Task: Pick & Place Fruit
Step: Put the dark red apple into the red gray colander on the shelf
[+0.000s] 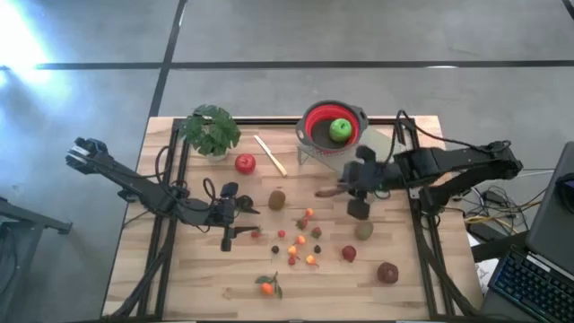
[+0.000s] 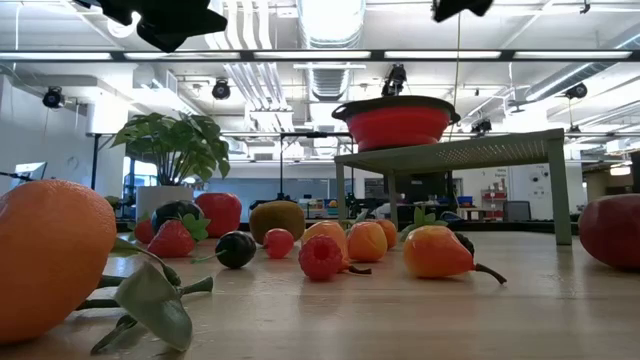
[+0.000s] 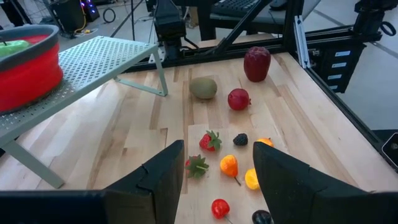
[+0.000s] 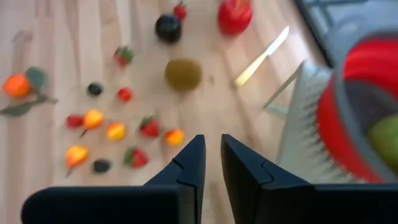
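Fruit lies scattered on the wooden table [image 1: 179, 287]: a red apple [image 1: 245, 163], two kiwis [image 1: 277, 199] [image 1: 363, 231], a dark red apple [image 1: 387, 273], a leafy tangerine [image 1: 268, 286] and small berries and strawberries [image 1: 300, 238]. A green apple [image 1: 340, 130] sits in the red bowl [image 1: 316, 121], which stands on a metal rack [image 3: 106, 53]. My left gripper [image 3: 217, 149] is open above the table's left middle, with nothing between its fingers. My right gripper [image 4: 212, 146] hangs over the table in front of the rack, its fingers close together and empty.
A potted plant [image 1: 212, 130] stands at the far left and a pale knife [image 1: 270, 154] lies beside the red apple. The rack's legs [image 3: 163, 78] stand on the table's far right part. Bare wood shows along the near left.
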Robot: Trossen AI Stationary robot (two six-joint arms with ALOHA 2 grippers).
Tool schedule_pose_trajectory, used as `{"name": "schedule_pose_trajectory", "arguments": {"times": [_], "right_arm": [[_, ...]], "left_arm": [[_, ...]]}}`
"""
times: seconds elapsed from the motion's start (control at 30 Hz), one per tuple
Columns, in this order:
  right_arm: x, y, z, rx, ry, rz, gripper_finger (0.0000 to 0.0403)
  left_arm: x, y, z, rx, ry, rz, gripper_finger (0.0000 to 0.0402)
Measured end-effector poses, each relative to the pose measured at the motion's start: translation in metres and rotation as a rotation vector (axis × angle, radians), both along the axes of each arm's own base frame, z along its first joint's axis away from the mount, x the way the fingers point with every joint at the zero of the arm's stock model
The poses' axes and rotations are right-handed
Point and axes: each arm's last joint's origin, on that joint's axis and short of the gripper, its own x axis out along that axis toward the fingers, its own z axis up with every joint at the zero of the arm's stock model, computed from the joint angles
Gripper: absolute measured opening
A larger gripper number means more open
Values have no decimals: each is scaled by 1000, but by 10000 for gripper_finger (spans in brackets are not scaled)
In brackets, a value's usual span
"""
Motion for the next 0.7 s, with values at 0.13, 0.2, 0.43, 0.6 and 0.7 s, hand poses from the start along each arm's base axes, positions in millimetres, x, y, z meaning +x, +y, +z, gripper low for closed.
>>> {"name": "schedule_pose_trajectory", "arguments": {"times": [0.13,0.2,0.43,0.6,0.7], "right_arm": [[-10,18,-9,19,64,-9,44],[-15,26,-13,37,87,-11,45],[-27,52,-23,99,119,-9,38],[-36,66,-24,131,112,-36,53],[-41,73,-29,148,110,-73,70]], "left_arm": [[0,0,0,0,0,0,197],[0,0,0,0,0,0,197],[0,0,0,2,0,-1,197],[0,0,0,2,0,-1,197],[0,0,0,2,0,-1,197]]}}
